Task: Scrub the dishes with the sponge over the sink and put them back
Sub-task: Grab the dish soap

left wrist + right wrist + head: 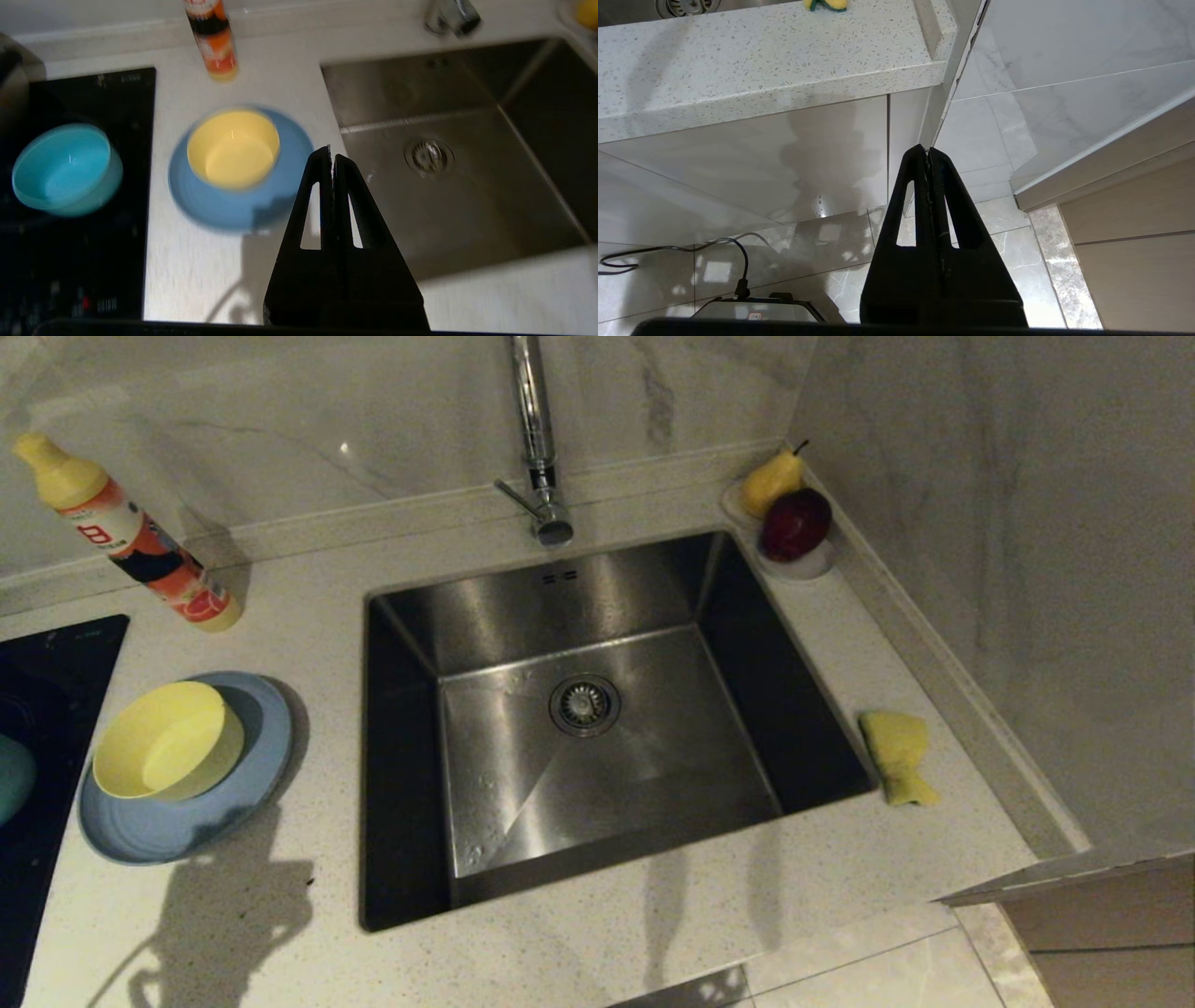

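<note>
Closed left gripper (332,158) moves in the air, well short of the yellow bowl (232,147).

A home kitchen: speckled stone counter (653,933) with a steel sink (597,728) sunk in, chrome tap (537,439) at 12 o'clock, black cooktop (47,709) at 9 o'clock, marble-look wall tiles (1008,523), fruit dish (794,565) at 1 o'clock, soap bottle (131,537) at 10 o'clock.
</note>
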